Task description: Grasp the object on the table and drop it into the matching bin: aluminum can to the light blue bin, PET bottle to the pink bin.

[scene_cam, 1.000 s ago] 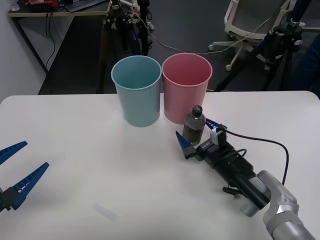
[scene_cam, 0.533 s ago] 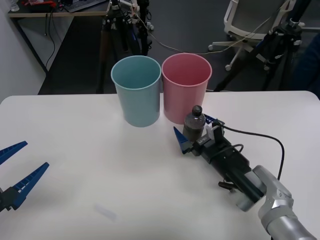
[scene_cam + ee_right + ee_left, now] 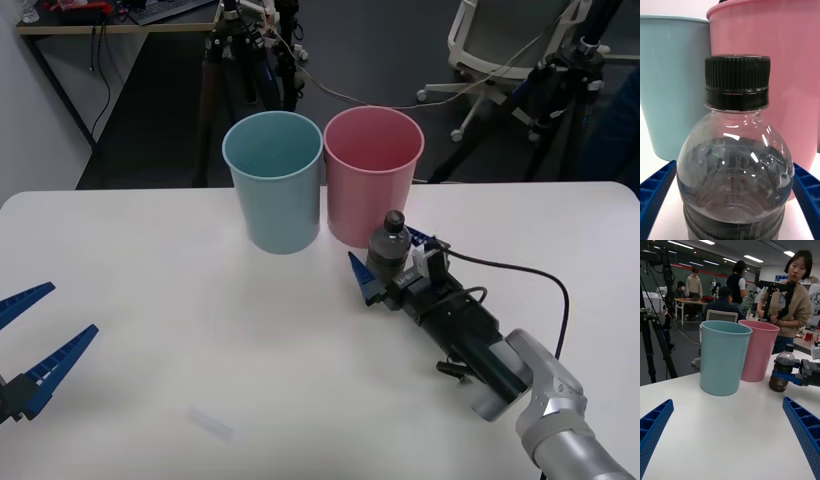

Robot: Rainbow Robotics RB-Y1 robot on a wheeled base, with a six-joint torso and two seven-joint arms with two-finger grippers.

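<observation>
The bottle [image 3: 388,253] stands upright on the white tabletop [image 3: 200,330], just in front of the pink bin [image 3: 372,172] and slightly toward the robot's right of it. It is clear plastic with a black ribbed cap, a dark label band low on its body, and dark liquid inside. The right pincer [image 3: 392,264] reaches in low from the robot's right, with one blue ribbed finger on each side of the bottle's lower body. In the right wrist view the fingers [image 3: 657,195] stand open around the bottle [image 3: 735,165], with a gap on both sides. The light blue bin [image 3: 274,178] stands beside the pink one on its left, their rims touching or nearly so. The left pincer [image 3: 30,345] hangs near the tabletop's left front edge, well apart from the bins, its two blue fingers spread wide.
</observation>
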